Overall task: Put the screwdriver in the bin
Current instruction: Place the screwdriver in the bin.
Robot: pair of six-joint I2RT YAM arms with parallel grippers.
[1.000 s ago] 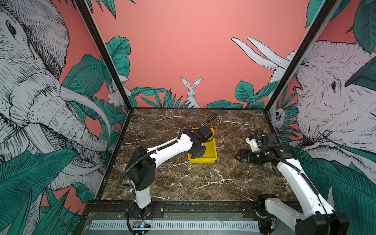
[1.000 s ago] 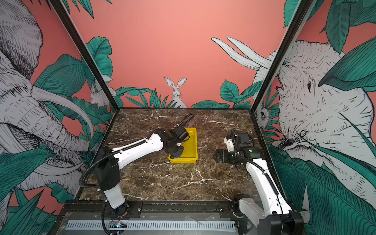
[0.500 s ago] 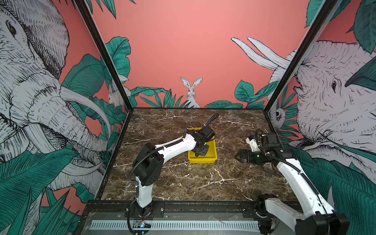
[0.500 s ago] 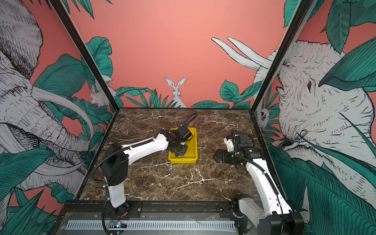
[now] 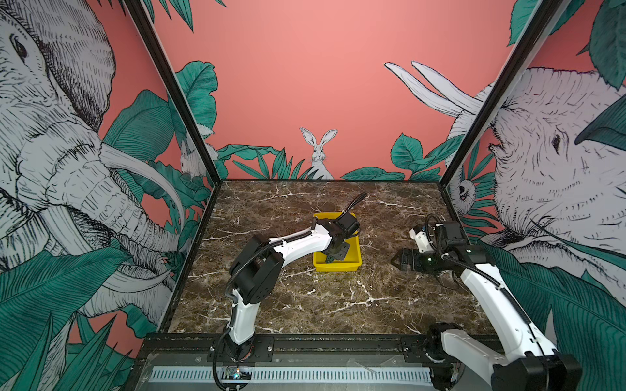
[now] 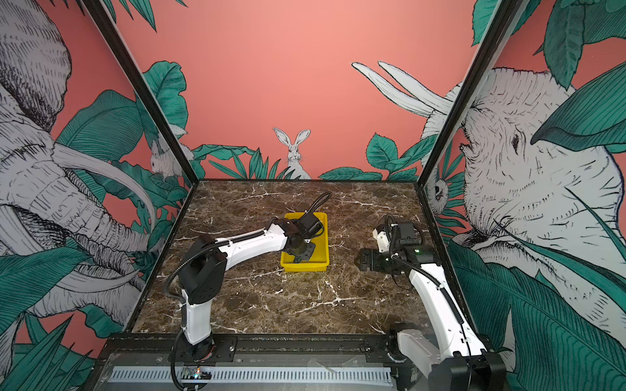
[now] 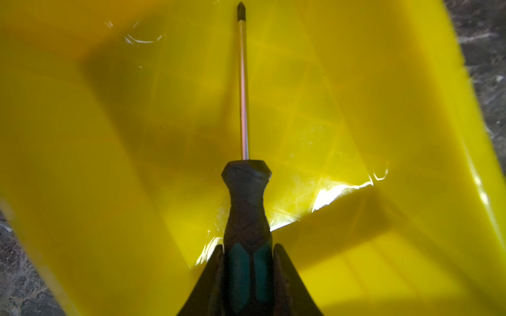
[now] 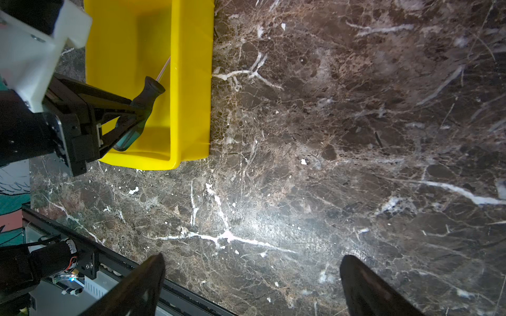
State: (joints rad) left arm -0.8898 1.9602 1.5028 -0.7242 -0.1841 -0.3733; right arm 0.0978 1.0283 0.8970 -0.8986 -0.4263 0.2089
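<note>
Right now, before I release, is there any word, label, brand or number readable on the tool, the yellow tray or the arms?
None can be read.
Green-and-black-handled screwdriver: no print visible.
Shallow yellow plastic bin: plain walls, no label.
Left gripper, clamped on the handle: no marking.
Right gripper, open over the marble: none.
Small circuit board at the rail: too small to read.

Around me stand three walls: a salmon-pink back wall (image 5: 305, 84) with a drawn white rabbit (image 5: 318, 152) among green leaves, and two side panels (image 5: 67, 169) printed with grey animals and big teal foliage. Black frame posts (image 5: 176, 101) mark the corners. Below lies my worktop (image 5: 305, 304), dark brown marble veined in white, with a bright glare patch in the right wrist view (image 8: 260, 224). A black rail (image 5: 338, 342) and a slotted white strip (image 5: 305, 374) edge its near side.
</note>
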